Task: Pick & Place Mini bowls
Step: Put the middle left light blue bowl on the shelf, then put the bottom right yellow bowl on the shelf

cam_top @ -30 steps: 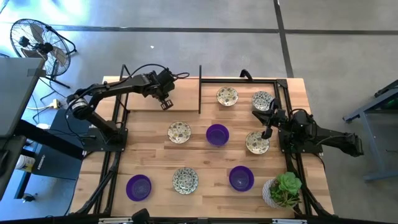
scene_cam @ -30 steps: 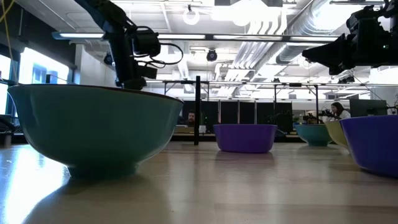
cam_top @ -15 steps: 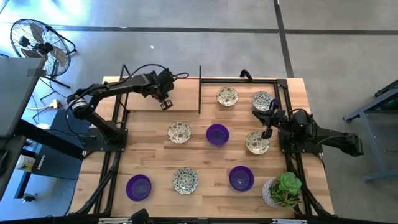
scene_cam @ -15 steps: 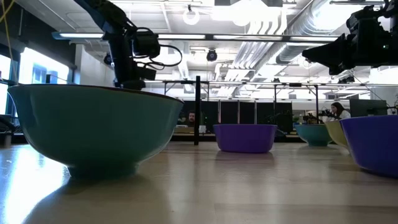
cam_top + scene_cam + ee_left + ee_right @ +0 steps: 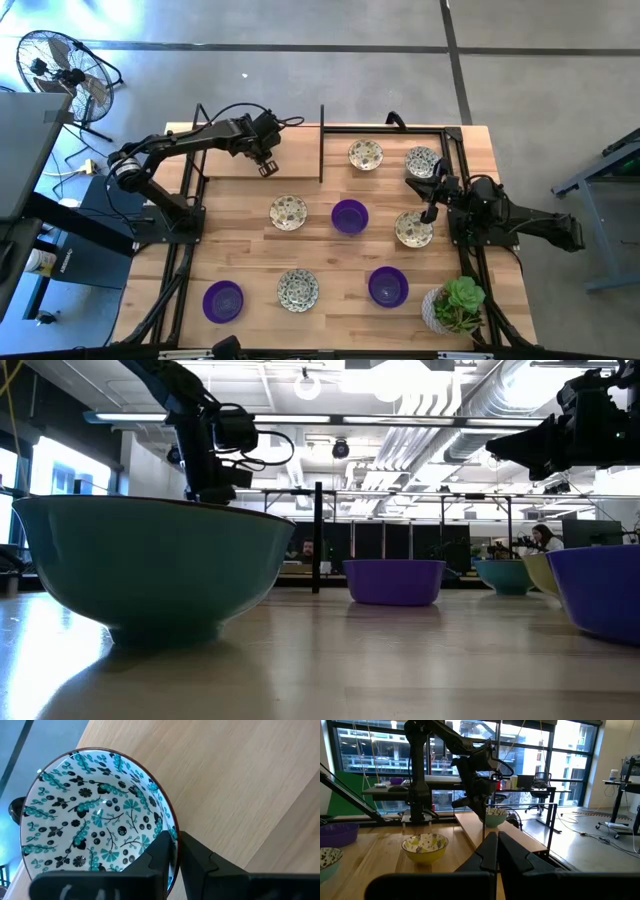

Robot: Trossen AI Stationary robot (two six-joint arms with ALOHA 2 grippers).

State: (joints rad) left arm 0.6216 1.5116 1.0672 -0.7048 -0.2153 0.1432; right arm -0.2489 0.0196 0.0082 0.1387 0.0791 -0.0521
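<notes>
The left gripper (image 5: 266, 166) is over the raised wooden board (image 5: 225, 165) at the table's far left, shut on a cream bowl (image 5: 95, 820) with a teal and black pattern. The right wrist view shows that bowl (image 5: 495, 817) under the left arm, teal outside. My right gripper (image 5: 432, 212) hangs shut and empty above the near rim of the far patterned bowl near the right edge. Other patterned bowls (image 5: 366, 155) (image 5: 421, 160) (image 5: 288, 212) (image 5: 298, 289) and three purple bowls (image 5: 349, 216) (image 5: 388, 286) (image 5: 223, 300) sit on their bases. My left gripper pinches the patterned bowl by its rim (image 5: 172, 832), one finger inside the bowl and one outside. The fingers come from above, pointing down. The bowl stays mouth-up over the board; I cannot tell whether its base rests on the wood.
A thin black upright post (image 5: 322, 145) stands beside the raised board, between it and the far bowls. A green plant in a white pot (image 5: 455, 305) occupies the near right corner. Bare wood lies between the near bowls (image 5: 255, 250). In the low view a teal bowl (image 5: 150, 565) fills the foreground.
</notes>
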